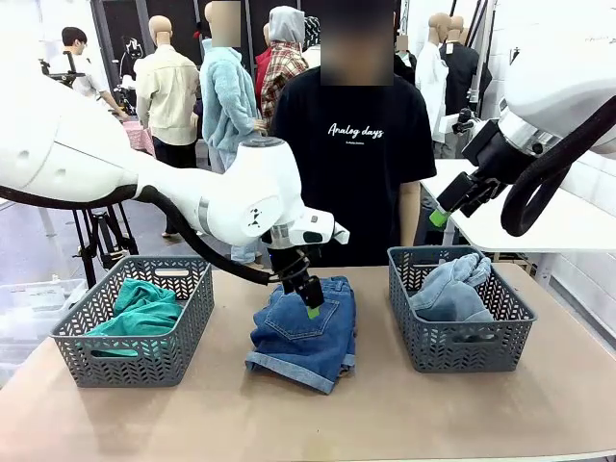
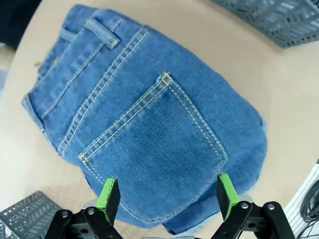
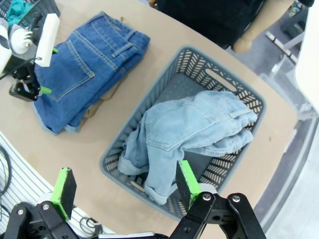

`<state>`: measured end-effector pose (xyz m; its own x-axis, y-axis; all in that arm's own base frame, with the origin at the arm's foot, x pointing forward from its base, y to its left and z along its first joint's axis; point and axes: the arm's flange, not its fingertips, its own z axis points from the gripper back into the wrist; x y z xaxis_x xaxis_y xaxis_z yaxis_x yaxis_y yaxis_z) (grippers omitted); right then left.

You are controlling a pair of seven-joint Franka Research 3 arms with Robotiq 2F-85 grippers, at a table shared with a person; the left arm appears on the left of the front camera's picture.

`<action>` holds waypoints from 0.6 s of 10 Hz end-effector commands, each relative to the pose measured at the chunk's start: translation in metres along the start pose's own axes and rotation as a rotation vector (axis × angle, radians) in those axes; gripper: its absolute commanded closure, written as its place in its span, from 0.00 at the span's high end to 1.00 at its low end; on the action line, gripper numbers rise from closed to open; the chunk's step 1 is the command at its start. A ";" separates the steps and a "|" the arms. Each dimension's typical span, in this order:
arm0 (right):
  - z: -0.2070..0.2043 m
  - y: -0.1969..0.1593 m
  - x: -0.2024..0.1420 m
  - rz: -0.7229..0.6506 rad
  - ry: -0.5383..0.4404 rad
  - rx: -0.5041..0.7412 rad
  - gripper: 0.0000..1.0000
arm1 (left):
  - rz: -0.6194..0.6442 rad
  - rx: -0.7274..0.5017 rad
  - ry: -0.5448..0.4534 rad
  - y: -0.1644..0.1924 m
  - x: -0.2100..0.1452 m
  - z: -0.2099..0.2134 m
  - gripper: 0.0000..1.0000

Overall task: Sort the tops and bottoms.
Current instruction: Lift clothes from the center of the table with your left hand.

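I find the left hand (image 2: 168, 193) with its fingers apart, poised over the darker denim shorts (image 1: 306, 332), which lie folded mid-table. The right hand (image 3: 122, 188), likewise spread, hangs above the right basket (image 1: 500, 327) holding the pale shorts (image 1: 452, 289). The teal shirt (image 1: 142, 308) lies in the left basket (image 1: 144, 361).

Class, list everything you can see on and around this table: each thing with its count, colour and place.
left basket: one, grey, table's left end
right basket: one, grey, table's right end
teal top: one, in left basket
pale shorts: one, light blue, in right basket
darker shorts: one, mid-blue, folded between the baskets
tan garment: one, peeking from under darker shorts
table: one, beige
person: one, black T-shirt, far side
left gripper: open, over darker shorts
right gripper: open, raised above right basket
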<state>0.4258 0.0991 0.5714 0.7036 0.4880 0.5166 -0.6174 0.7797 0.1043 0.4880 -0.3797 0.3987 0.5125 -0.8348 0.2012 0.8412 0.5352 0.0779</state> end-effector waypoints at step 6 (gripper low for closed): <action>0.000 0.002 -0.002 -0.010 0.014 -0.015 1.00 | -0.037 0.024 0.045 0.005 0.005 -0.019 1.00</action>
<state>0.4258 0.0991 0.5713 0.7037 0.4879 0.5165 -0.6173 0.7797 0.1044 0.4943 -0.3797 0.3832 0.4969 -0.8504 0.1729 0.8512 0.5164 0.0936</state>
